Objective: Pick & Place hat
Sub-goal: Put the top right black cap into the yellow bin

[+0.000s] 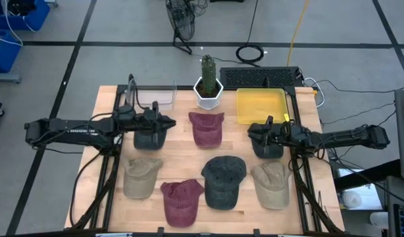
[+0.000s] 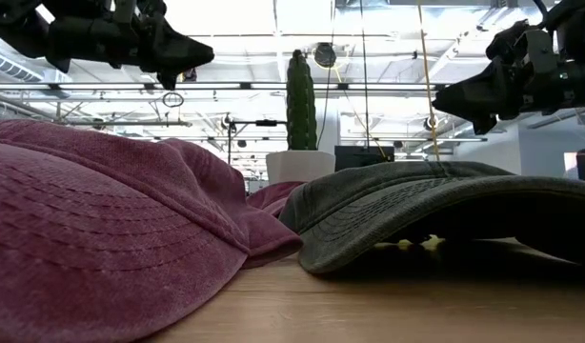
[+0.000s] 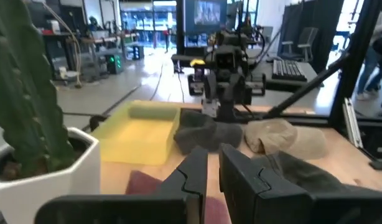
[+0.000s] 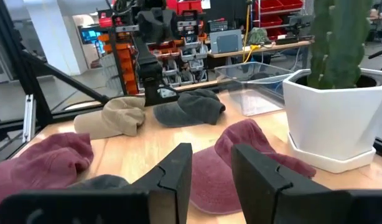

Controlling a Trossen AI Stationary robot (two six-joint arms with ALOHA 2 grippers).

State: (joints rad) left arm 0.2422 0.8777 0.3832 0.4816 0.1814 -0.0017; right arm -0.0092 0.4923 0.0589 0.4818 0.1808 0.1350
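No readable writing on any hat; seven soft washed-cotton caps on the wood counter; my left claw hangs over the dark grey hat at back left, fingers nearly together, empty; my right claw fingers apart, empty, above another dark grey hat; maroon hat between them, long axis front-to-back; its brim direction I can't tell.

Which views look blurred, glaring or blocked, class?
Low view: maroon cap fills the foreground, soft and out of focus; ceiling lights glare white. Left wrist view: cactus and room behind blurred. High view: evenly lit, table sharp.
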